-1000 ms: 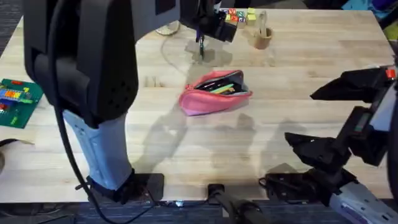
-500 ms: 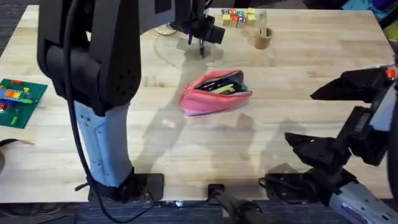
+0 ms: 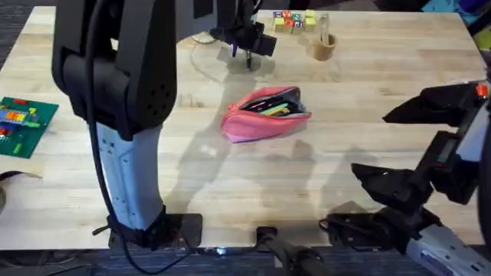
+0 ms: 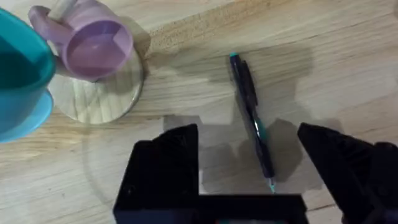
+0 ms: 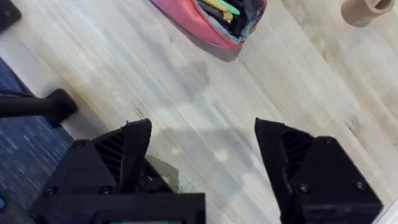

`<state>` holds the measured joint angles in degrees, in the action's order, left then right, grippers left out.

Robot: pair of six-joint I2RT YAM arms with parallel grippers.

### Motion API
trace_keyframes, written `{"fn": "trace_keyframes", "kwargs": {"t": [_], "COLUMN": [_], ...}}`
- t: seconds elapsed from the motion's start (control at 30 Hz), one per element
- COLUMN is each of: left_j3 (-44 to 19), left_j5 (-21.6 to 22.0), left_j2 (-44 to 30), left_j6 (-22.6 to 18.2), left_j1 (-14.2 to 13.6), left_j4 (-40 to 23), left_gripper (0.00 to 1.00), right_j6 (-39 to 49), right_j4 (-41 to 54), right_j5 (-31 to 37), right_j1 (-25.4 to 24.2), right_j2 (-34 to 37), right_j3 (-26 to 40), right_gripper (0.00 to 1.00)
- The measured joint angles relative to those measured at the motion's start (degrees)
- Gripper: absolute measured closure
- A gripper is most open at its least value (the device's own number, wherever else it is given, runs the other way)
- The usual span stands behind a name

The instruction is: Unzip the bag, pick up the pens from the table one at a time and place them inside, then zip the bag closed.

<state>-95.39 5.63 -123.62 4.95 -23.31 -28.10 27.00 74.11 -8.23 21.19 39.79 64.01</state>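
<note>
The coral-pink bag [image 3: 265, 115] lies unzipped at mid-table, with a yellow pen [image 3: 270, 108] resting in its dark lining; the right wrist view shows the bag [image 5: 202, 25] and that pen [image 5: 219, 5] too. A black pen [image 4: 252, 115] with teal ends lies on the table [image 3: 368, 77] at the far middle. My left gripper [image 4: 249, 180] hangs open just above it, one finger on each side, not touching; overhead it [image 3: 245, 42] sits over the pen [image 3: 248, 61]. My right gripper [image 3: 372, 146] is open and holds nothing near the front right, well short of the bag.
A purple cup [image 4: 96, 46] on a round wooden coaster [image 4: 99, 93] and a teal bowl [image 4: 18, 74] stand close beside the black pen. Coloured blocks [image 3: 291, 19] and a brown cup [image 3: 322, 47] sit at the far edge. A green brick plate [image 3: 19, 123] lies at the left.
My left arm has lowered a little, bringing its open gripper over the black pen. The bag and my right arm have not moved.
</note>
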Motion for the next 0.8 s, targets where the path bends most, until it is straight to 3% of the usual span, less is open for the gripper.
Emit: {"fn": "trace_keyframes", "kwargs": {"t": [0.5, 0.67, 0.73, 0.8], "left_j3": [-0.39, -0.42, -0.42, -0.58], "left_j5": [-0.33, -1.34, -1.68, -1.89], "left_j2": [-2.71, -2.76, -2.76, -2.76], "left_j6": [1.11, 1.45, 1.42, 1.34], "left_j1": [0.0, -0.26, -0.42, -0.58], "left_j4": [-1.71, -1.8, -2.12, -2.31], "left_gripper": [0.035, 0.271, 0.488, 0.574], "right_j6": [0.0, 0.0, 0.0, 0.0], "right_j4": [0.01, 0.02, 0.0, 0.02], "right_j5": [0.0, 0.0, 0.0, 0.0], "right_j1": [0.0, 0.0, 0.0, 0.0], "right_j2": [0.02, 0.02, 0.02, 0.01], "right_j3": [0.0, 0.0, 0.0, 0.0], "right_gripper": [0.005, 0.005, 0.005, 0.005]}}
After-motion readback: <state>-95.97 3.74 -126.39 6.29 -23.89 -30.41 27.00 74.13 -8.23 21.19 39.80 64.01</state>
